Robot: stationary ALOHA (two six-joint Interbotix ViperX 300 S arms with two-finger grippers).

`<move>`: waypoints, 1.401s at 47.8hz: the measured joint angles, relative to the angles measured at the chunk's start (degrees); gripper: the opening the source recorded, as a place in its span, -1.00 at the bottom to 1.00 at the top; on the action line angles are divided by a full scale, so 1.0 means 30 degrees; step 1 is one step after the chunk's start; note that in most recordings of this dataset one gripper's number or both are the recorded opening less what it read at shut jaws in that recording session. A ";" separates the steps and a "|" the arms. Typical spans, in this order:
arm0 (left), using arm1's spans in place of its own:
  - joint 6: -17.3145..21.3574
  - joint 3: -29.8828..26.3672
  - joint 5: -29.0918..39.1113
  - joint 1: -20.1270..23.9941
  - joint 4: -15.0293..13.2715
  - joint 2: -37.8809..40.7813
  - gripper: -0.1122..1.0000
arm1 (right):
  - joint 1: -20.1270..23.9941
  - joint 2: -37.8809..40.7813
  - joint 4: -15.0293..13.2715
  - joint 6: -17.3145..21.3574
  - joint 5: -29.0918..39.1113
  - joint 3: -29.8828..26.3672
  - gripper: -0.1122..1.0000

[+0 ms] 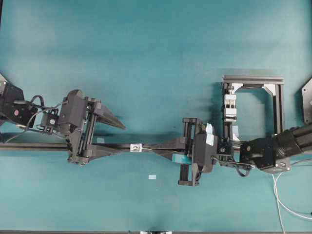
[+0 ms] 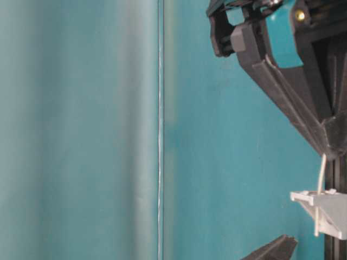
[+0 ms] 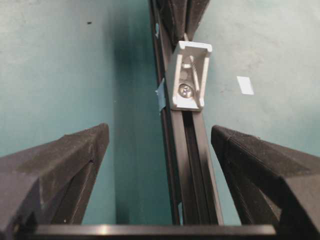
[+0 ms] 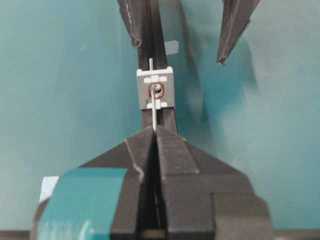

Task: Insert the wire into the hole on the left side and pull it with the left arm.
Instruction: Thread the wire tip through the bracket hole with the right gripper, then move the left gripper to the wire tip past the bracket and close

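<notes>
Two grippers face each other along black slotted rail (image 1: 117, 146). Right gripper (image 4: 154, 131), black with teal finger part, clamped shut on thin pale grey-white wire (image 4: 153, 114); only short stub visible, rest hidden between fingers. Wire tip passes through dark round hole (image 4: 157, 90) of small white-silver square bracket on rail. Left gripper (image 3: 160, 137), all-black wedge fingers, spread open astride rail, short of bracket, holding nothing; its base cut off.
</notes>
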 measured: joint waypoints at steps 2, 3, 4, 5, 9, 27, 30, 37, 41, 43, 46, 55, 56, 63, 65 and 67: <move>0.0029 -0.0029 0.0000 0.0000 0.0000 0.0000 0.28 | 0.0000 0.0000 0.0000 -0.0088 0.0088 -0.0059 -0.70; 0.0000 -0.0029 0.0029 -0.0029 0.0000 0.0000 0.28 | -0.0029 0.0000 0.0000 -0.0088 0.0146 -0.0088 -0.70; 0.0029 -0.0059 0.0029 -0.0029 -0.0029 0.0000 0.28 | -0.0029 0.0000 0.0000 -0.0117 0.0176 -0.0117 -0.70; 0.0029 -0.0029 0.0000 -0.0029 0.0000 0.0000 0.28 | -0.0059 0.0029 0.0000 -0.0117 0.0205 -0.0117 -0.70; 0.0029 -0.0059 0.0029 -0.0029 0.0000 0.0000 0.28 | -0.0088 0.0029 0.0000 -0.0146 0.0322 -0.0234 -0.70; 0.0029 -0.0176 0.0234 -0.0059 0.0000 0.0000 0.28 | -0.0264 0.0264 -0.0029 -0.0234 0.0498 -0.0674 -0.70; 0.0029 -0.0293 0.0439 -0.0059 0.0000 0.0000 0.28 | -0.0322 0.0322 -0.0088 -0.0264 0.0527 -0.0791 -0.70; 0.0029 -0.0527 0.0850 -0.0059 0.0000 0.0000 0.28 | -0.0439 0.0439 -0.0293 -0.0293 0.0557 -0.0937 -0.70; 0.0029 -0.0615 0.0996 -0.0088 0.0000 0.0000 0.28 | -0.0498 0.0469 -0.0410 -0.0293 0.0586 -0.1025 -0.70; 0.0029 -0.0645 0.1025 -0.0088 0.0000 0.0000 0.28 | -0.0527 0.0469 -0.0469 -0.0264 0.0615 -0.1055 -0.70; 0.0029 -0.0703 0.1084 -0.0146 0.0000 0.0000 0.28 | -0.0557 0.0469 -0.0527 -0.0264 0.0674 -0.1084 -0.70; 0.0000 -0.0820 0.1113 -0.0293 0.0000 0.0000 0.28 | -0.0674 0.0498 -0.0645 -0.0264 0.0850 -0.1230 -0.70; 0.0029 -0.0820 0.1113 -0.0293 0.0000 0.0000 0.28 | -0.0674 0.0498 -0.0645 -0.0264 0.0850 -0.1260 -0.70; 0.0029 -0.0879 0.1084 -0.0381 0.0000 0.0000 0.28 | -0.0674 0.0557 -0.0762 -0.0264 0.0938 -0.1318 -0.70; 0.0029 -0.0850 0.1113 -0.0410 0.0000 0.0000 0.28 | -0.0674 0.0557 -0.0762 -0.0293 0.0967 -0.1348 -0.70; 0.0029 -0.0850 0.1113 -0.0410 0.0000 0.0000 0.28 | -0.0674 0.0586 -0.0791 -0.0293 0.0996 -0.1348 -0.70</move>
